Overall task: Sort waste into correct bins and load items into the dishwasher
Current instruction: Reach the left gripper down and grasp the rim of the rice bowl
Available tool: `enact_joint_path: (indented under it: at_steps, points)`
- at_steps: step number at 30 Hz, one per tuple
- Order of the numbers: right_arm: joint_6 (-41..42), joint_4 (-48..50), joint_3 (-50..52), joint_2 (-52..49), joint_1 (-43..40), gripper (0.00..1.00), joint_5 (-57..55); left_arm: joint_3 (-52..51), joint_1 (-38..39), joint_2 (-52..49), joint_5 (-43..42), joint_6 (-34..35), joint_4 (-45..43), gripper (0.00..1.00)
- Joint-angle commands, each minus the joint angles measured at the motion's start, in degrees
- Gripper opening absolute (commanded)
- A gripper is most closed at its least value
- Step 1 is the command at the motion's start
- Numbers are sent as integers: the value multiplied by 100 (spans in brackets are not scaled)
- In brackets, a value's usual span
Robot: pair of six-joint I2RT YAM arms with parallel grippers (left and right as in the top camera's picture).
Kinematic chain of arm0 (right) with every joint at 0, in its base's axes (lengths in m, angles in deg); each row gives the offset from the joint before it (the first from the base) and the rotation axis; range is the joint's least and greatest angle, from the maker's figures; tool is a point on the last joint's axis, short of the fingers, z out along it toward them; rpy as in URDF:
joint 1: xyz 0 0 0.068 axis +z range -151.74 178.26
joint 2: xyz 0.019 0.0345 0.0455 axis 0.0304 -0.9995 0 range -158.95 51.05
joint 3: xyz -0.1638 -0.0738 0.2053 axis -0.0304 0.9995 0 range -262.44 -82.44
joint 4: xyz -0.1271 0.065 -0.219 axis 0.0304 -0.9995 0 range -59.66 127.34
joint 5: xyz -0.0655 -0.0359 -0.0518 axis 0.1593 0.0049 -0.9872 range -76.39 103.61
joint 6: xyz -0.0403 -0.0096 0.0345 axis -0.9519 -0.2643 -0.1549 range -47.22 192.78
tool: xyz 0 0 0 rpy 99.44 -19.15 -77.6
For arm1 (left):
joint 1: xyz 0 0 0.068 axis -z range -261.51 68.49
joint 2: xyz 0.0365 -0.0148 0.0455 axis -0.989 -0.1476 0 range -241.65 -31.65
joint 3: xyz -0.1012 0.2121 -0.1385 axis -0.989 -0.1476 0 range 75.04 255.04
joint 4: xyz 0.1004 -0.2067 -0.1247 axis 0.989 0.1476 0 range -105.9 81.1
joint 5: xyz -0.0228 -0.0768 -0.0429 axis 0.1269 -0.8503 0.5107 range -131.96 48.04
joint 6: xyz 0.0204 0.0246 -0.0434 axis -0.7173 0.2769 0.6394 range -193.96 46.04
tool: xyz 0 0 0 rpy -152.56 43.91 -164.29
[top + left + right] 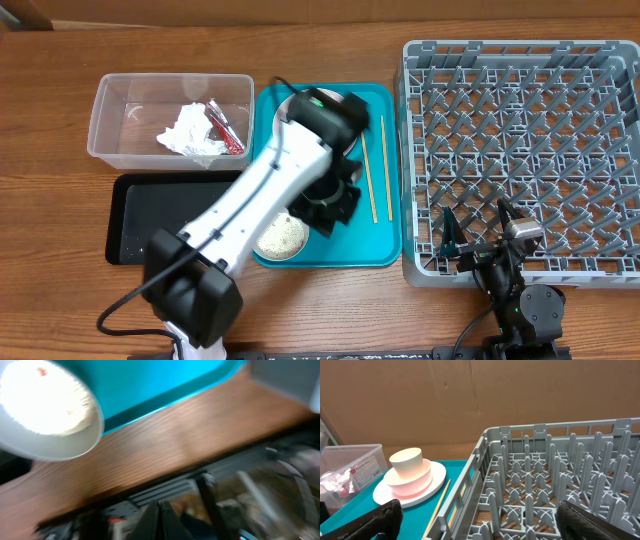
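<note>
Right gripper: fingers wide apart, just right of the teal tray's near corner, by the rack.

Tray, near end: white bowl holding rice, partly under the left arm.

Left gripper: over tray centre. Wrist view blurred, but its fingers are closed.

Chopsticks: along tray's right side.

Tray, far end: cup, pink bowl and plate stacked, mostly hidden overhead.

Left of tray: tissue and wrapper in the tub.

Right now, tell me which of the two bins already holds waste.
The clear plastic tub: the crumpled tissue and red wrapper lie inside it. The black tray beside it shows nothing in its visible part.
</note>
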Motion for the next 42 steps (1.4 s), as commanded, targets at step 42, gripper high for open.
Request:
enact_joint_path:
  at_steps: [42]
  points:
    - [2,39,57,61,11,100,-50,-1943,142,120,1967,2306,-2352,28]
